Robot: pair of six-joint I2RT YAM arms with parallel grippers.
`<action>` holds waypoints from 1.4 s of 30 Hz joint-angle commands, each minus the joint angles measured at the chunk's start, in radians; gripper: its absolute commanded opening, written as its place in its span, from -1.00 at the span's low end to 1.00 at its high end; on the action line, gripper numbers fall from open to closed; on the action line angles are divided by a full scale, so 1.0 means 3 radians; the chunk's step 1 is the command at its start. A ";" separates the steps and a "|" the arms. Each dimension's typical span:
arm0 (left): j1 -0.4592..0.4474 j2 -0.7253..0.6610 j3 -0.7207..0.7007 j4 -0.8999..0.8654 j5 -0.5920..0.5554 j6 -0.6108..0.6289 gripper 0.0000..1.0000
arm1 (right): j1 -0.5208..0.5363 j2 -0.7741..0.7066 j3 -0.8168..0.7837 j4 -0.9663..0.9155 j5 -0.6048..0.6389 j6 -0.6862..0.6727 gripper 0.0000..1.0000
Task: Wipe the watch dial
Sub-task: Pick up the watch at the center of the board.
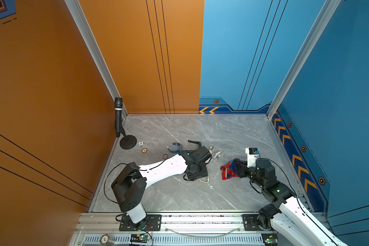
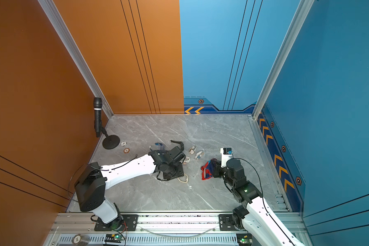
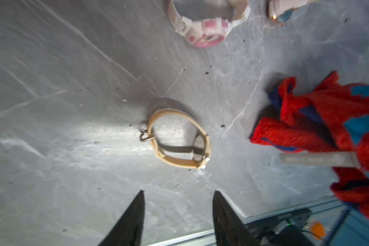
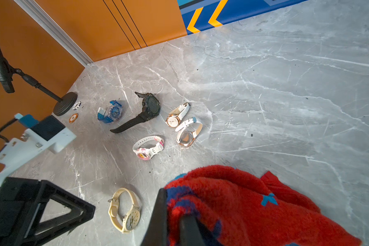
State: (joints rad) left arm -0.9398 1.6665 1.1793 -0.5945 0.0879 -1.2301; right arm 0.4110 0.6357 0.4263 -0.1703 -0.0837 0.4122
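**A:** What is the state of the left end effector?

**B:** It is released. Its two fingers are apart with nothing between them, low over the counter.

**A:** And the right end effector?

**B:** It is clenched on the red and blue cloth, which hangs from it down to the counter.

**A:** Where is the watch to wipe?

**B:** I judge it is the cream watch. It lies straight ahead of the open left fingers, near them but not touching. In a top view only a small part of it shows, at the lower centre of the frame, just at the lower right of the left end effector.

**A:** How does its long axis lie?

**B:** The strap is closed into a loop. The loop lies obliquely across the line of the left fingers, with the buckle at one end and the dial at the end nearer the cloth.

**A:** Which arm is nearer?

**B:** The left one. In both top views the cloth is to the right of the watch, near but apart, so I think the cloth must travel left to reach the dial.

**A:** Please count the things.

**B:** There are six watches:
- the cream watch
- a white and pink watch
- a black watch
- a clear blue watch
- a white-strap watch
- a white and blue strap watch

There is also one cloth, a white chip, an orange chip and one microphone.
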 commanded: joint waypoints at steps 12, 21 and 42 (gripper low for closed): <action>-0.0316 0.0178 -0.0467 0.1269 -0.0201 -0.2134 -0.07 | -0.0046 -0.0339 -0.0053 0.0094 0.0063 -0.0014 -1.00; -0.0468 -0.0182 -0.1158 0.1684 -0.0742 -0.2887 -0.10 | -0.0046 -0.0415 -0.0089 0.0096 0.0036 -0.0002 -1.00; -0.0356 -0.0405 -0.1477 0.1811 -0.0886 -0.2961 -0.11 | -0.0035 -0.0381 -0.0137 0.0157 0.0002 0.0038 -1.00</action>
State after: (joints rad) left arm -1.0561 1.5555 0.7559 -0.0330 -0.1429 -2.0895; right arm 0.4034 0.5217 0.3931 -0.1707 -0.0788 0.4129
